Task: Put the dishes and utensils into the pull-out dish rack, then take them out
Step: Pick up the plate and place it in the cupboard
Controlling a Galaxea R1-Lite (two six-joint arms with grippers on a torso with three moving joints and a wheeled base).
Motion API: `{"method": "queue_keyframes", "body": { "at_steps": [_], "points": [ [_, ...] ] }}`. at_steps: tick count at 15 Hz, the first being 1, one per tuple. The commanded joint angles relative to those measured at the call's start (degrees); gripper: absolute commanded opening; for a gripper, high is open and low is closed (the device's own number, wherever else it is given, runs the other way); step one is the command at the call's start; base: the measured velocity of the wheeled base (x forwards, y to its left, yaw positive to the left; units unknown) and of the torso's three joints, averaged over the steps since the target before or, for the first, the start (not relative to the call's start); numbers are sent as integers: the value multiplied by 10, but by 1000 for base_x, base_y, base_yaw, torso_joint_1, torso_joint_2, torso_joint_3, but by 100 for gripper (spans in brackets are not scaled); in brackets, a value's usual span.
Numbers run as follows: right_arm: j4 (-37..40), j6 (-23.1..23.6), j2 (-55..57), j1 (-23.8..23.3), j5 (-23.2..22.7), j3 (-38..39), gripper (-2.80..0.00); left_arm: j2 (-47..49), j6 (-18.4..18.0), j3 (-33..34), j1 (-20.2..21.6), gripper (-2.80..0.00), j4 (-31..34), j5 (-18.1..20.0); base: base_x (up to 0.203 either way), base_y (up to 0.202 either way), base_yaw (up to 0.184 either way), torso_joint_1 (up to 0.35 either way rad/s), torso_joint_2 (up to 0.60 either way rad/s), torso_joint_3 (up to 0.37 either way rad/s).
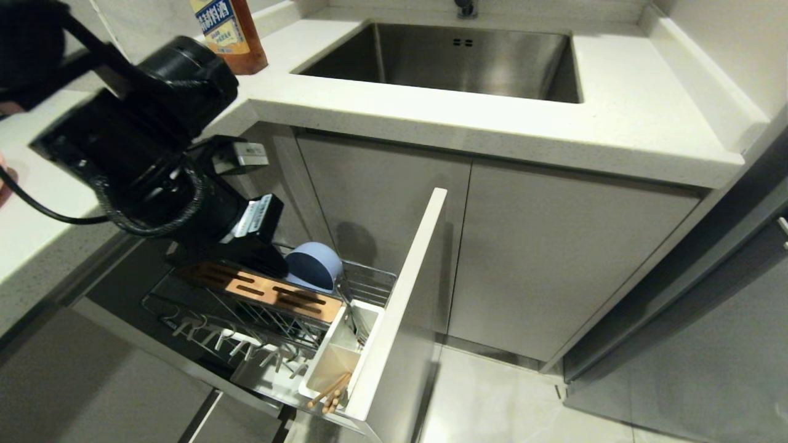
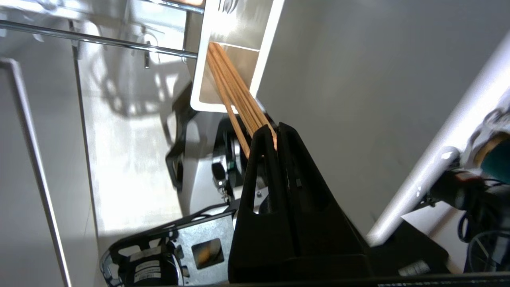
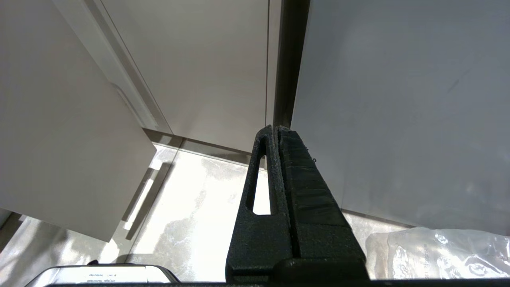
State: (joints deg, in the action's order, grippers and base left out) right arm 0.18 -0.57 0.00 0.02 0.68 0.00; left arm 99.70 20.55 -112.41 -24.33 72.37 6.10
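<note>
The pull-out dish rack (image 1: pixel 246 326) stands drawn out under the counter, with its wooden strip (image 1: pixel 265 292) across the top. A light-blue bowl (image 1: pixel 314 266) stands on edge at its back. The white utensil cup (image 1: pixel 335 363) behind the front panel holds the wooden chopsticks (image 1: pixel 329 394) and, in its far part, metal utensil heads (image 1: pixel 359 335). My left gripper (image 1: pixel 271 264) hangs over the rack. In the left wrist view it (image 2: pixel 275 129) is shut, with its tips at the upper ends of the chopsticks (image 2: pixel 233 93), which lean out of the cup (image 2: pixel 227 59). My right gripper (image 3: pixel 275 128) is shut and empty, parked low over the floor.
The pale front panel (image 1: pixel 400 295) juts out to the right of the rack. Above are the white counter (image 1: pixel 554 129), a steel sink (image 1: pixel 468 61) and an orange bottle (image 1: pixel 231 31). Closed cabinet doors (image 1: pixel 554 258) stand on the right. A clear plastic bag (image 3: pixel 438 251) lies by the right arm.
</note>
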Motion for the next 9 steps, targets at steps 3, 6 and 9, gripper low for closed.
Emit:
{"method": "queue_keyframes", "body": {
  "at_steps": [3,6,9],
  "points": [
    [0,0,0,0,0,1,-280,-110,2,0,1,-280,5,-32,0,0,0,0,0,0],
    [0,0,0,1,0,1,-280,-167,2,0,1,-280,3,-115,0,0,0,0,0,0],
    [0,0,0,0,0,1,-280,-197,2,0,8,-280,0,-180,0,0,0,0,0,0]
  ]
}}
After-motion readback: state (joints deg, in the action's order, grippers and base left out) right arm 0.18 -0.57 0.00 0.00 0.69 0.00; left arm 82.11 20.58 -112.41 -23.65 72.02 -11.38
